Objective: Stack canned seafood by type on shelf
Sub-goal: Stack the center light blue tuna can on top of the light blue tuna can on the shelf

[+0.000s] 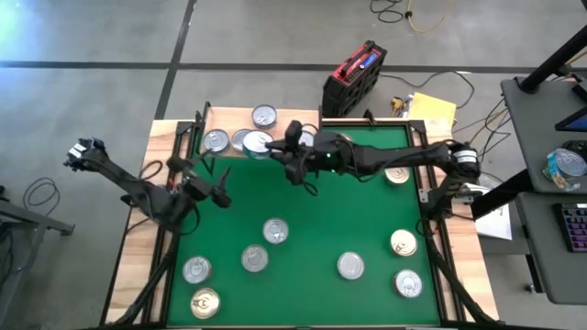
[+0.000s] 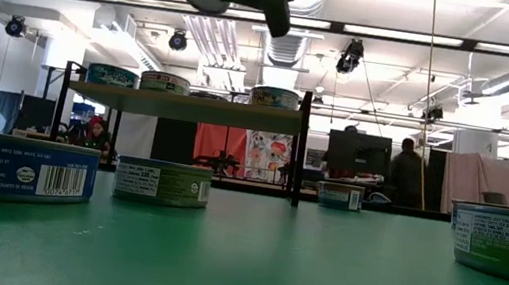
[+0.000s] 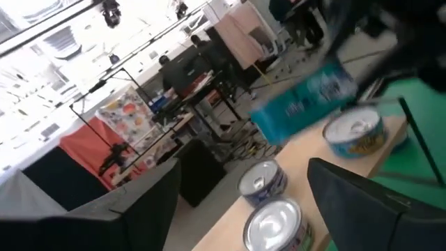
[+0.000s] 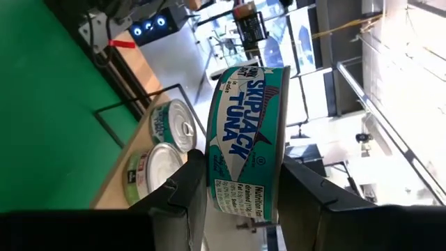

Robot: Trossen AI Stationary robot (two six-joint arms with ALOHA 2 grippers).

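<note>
Right arm carries a skipjack tuna tin over the shelf's near edge.

Left gripper [image 1: 220, 186] moves just off the shelf [image 1: 229, 119], jaws spread and empty; the right gripper [image 1: 286, 151] is the nearer arm, clamped on the tin's [image 4: 247, 139] flat faces, rim pointing ahead, above the tins already standing there.

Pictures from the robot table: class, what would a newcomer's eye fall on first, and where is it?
First, the teal skipjack tuna tin clamped in the right gripper, held in the air over the shelf at the mat's far edge. Next, the tins already on that shelf. Then the loose tins scattered over the green mat, with the left gripper open beside the shelf.
</note>
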